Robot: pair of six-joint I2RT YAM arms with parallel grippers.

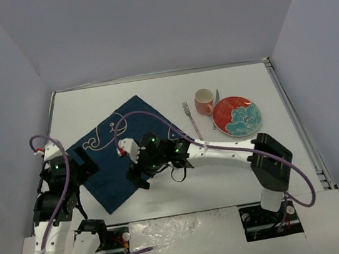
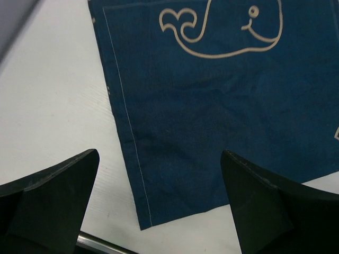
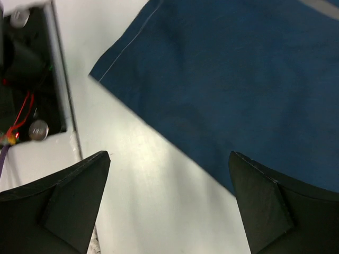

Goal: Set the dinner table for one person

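Note:
The white dinner table [image 1: 152, 94] holds a dark blue placemat [image 1: 119, 150] with white whale outlines, lying askew at the left centre. My left gripper [image 1: 85, 163] is open and empty over the placemat's left corner. In the left wrist view the gripper [image 2: 160, 153] hangs over the cloth [image 2: 212, 106] near a corner. My right gripper [image 1: 140, 176] is open and empty at the placemat's near edge. In the right wrist view the gripper [image 3: 169, 154] straddles the cloth's [image 3: 238, 79] edge and bare table [image 3: 148, 201]. A red plate [image 1: 236, 116] with a blue flower, a pink mug [image 1: 204, 101], a fork [image 1: 190, 121] and a knife [image 1: 215, 100] sit at the right rear.
Grey walls enclose the table on three sides. The right arm [image 1: 223, 151] stretches leftward across the table's near middle. A metal rail [image 1: 295, 122] runs along the table's right edge. The arm bases [image 1: 271, 220] sit at the near edge.

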